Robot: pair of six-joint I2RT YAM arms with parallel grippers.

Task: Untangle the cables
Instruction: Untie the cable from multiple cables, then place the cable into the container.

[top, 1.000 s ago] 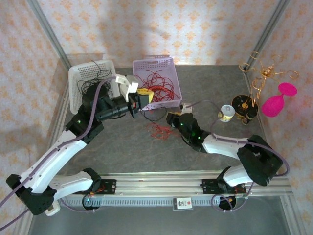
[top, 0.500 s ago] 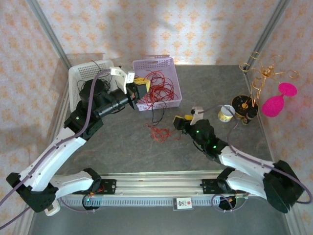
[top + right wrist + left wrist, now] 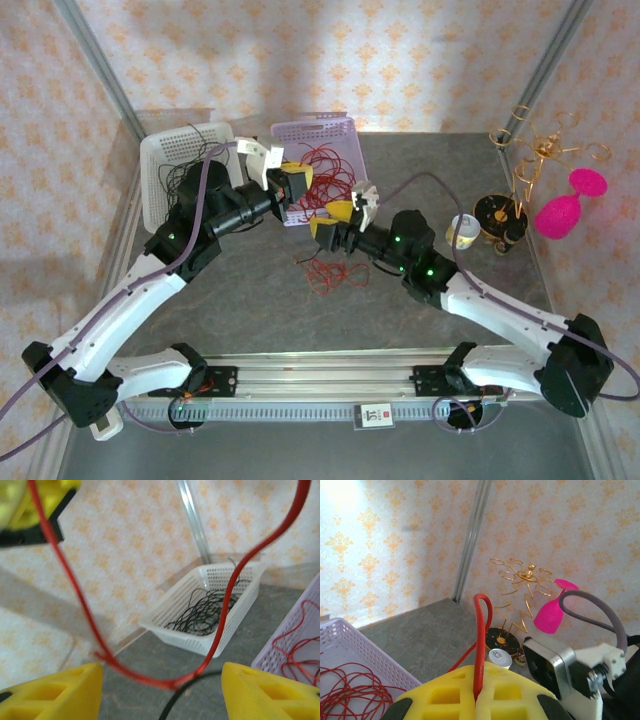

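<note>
Red cable (image 3: 481, 630) sits clamped in the shut left tool (image 3: 476, 692), looping through the open right tool (image 3: 160, 682), which probably must close next and pull away.

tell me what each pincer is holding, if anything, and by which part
Left pincer is shut on a red cable, a stretch of it clamped between the yellow pads. Right pincer is open, holding nothing.
</note>
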